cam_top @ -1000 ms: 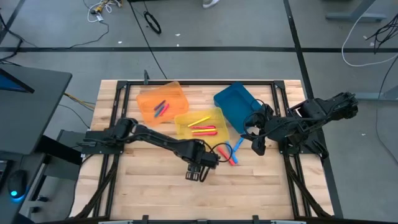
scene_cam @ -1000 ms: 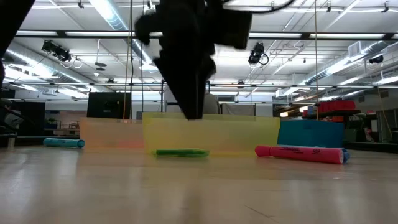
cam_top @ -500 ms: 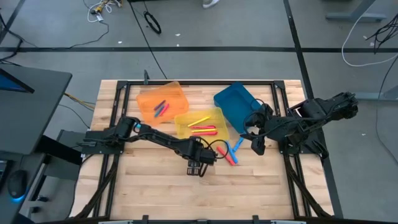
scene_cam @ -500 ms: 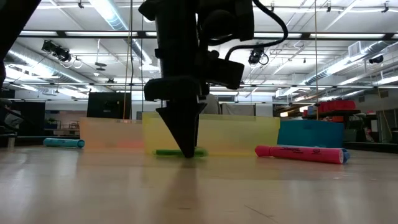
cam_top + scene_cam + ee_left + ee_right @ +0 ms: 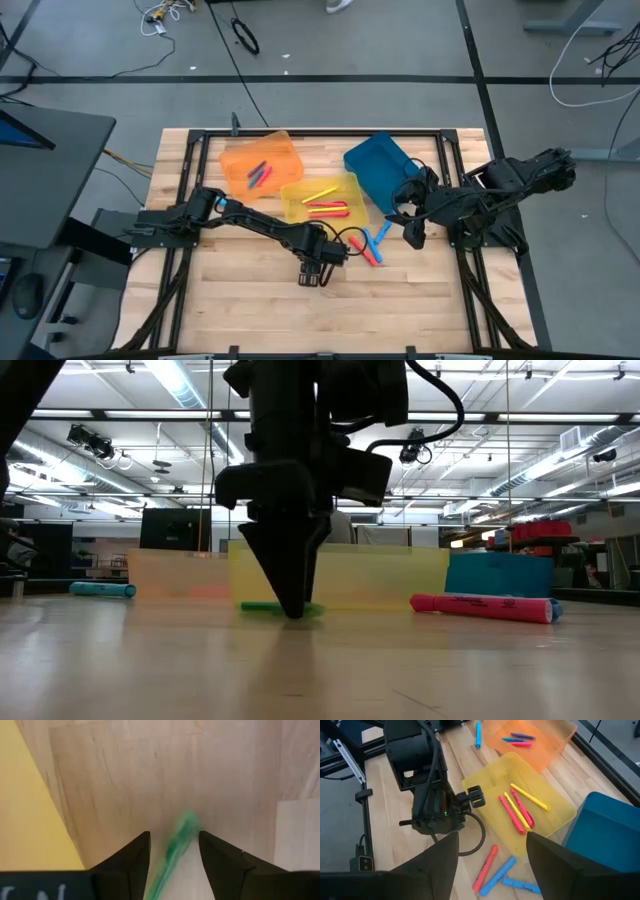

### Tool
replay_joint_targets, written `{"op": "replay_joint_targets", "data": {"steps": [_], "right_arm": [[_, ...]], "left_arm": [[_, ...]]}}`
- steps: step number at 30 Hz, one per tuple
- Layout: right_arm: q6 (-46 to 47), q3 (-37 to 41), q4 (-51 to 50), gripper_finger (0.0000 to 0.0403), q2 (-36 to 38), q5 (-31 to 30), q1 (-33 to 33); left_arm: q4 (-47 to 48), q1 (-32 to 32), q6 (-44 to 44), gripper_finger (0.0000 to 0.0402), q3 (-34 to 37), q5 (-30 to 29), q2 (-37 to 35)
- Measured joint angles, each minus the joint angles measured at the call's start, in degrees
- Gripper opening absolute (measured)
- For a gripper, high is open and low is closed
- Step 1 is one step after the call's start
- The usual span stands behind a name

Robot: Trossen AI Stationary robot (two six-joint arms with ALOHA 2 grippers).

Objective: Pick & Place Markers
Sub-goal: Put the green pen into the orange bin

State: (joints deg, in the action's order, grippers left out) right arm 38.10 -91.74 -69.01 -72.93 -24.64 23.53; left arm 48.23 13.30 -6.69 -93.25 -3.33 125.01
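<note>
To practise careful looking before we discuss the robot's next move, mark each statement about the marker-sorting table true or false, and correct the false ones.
1. The left gripper has a green marker lying between its open fingers. True.
2. The yellow bin holds only blue markers. False: it holds red, pink and yellow ones.
3. The right gripper is shut on a red marker. False: it is open and holds nothing, hovering near the blue bin.
4. A few markers lie in the orange bin. True.
5. No markers are left on the tabletop. False: red and blue ones still lie beside the yellow bin.
</note>
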Motion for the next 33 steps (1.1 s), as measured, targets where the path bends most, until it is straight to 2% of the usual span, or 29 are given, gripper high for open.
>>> {"op": "replay_joint_targets", "data": {"steps": [4,15,26,33], "right_arm": [[0.03,0.00,0.00,0.0236,0.00,0.00,0.00],[0.08,0.00,0.00,0.0236,0.00,0.00,-0.01],[0.25,0.00,-0.02,0.0236,-0.01,0.00,-0.02],[0.23,0.00,-0.07,0.0236,-0.02,0.00,0.00]], "left_arm": [[0.00,0.00,-0.10,0.0151,0.00,0.61,0.00],[-0.13,0.00,-0.14,0.0038,-0.11,1.54,-0.08],[0.99,0.09,-1.92,0.0048,-0.37,3.35,-1.68],[9.51,0.15,-1.84,0.0040,-6.38,4.34,-5.29]]}}
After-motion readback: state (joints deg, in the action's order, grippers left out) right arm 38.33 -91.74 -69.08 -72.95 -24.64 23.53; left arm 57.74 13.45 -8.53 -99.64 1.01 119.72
